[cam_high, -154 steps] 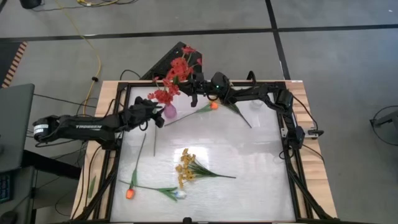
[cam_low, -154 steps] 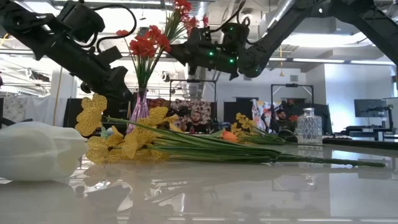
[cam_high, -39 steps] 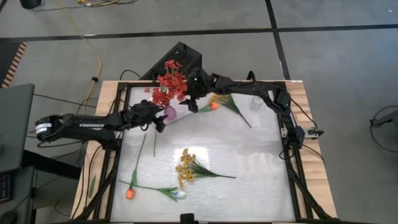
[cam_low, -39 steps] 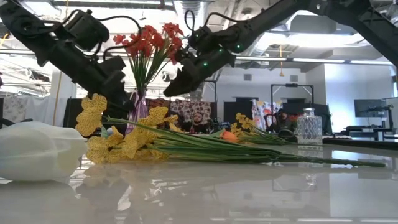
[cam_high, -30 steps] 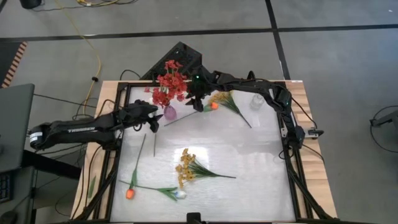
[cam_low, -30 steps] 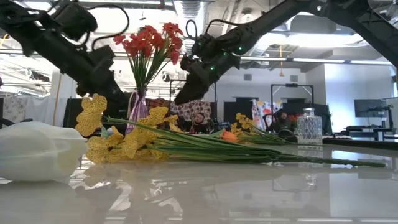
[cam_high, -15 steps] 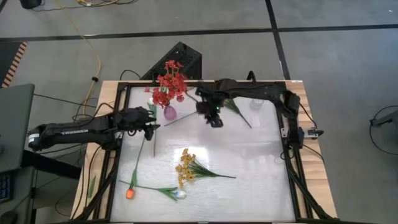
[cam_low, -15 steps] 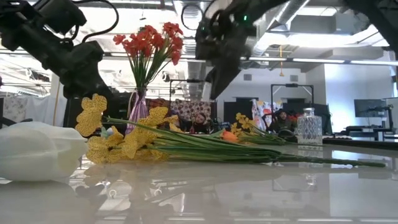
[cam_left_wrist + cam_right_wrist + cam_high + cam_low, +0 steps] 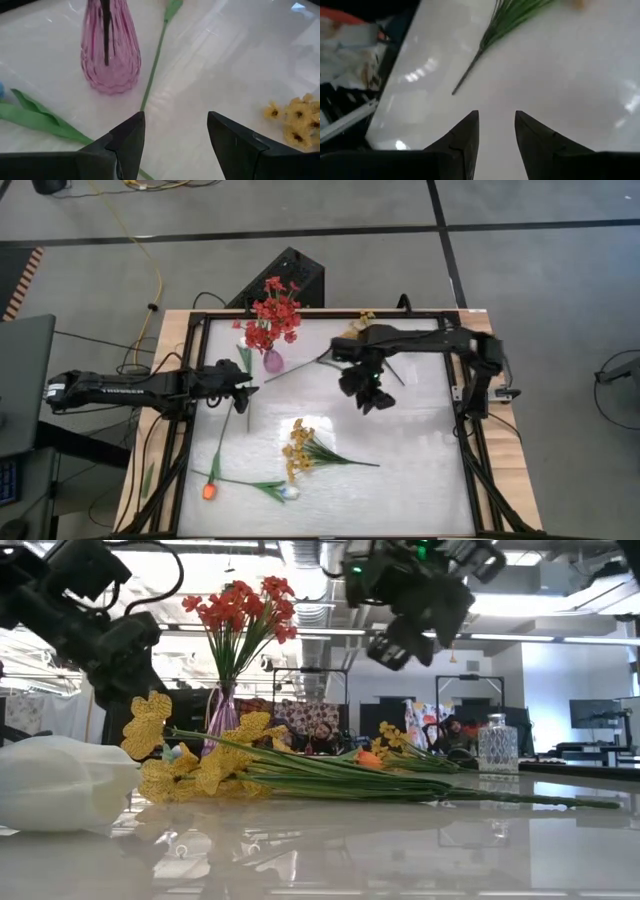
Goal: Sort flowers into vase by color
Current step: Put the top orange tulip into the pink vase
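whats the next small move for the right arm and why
Probably lower the right gripper toward the yellow spray on the table. Its fingers are open and empty, the red flowers already stand in the pink vase, and that spray looks like the nearest loose stem. The left gripper hangs open near the vase.

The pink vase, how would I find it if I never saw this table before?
Look at the white table from above and go to its far left corner. There stands a small ribbed pink glass vase holding a bunch of red blossom sprays. It is the only upright thing with flowers in it; the other stems lie flat on the table.
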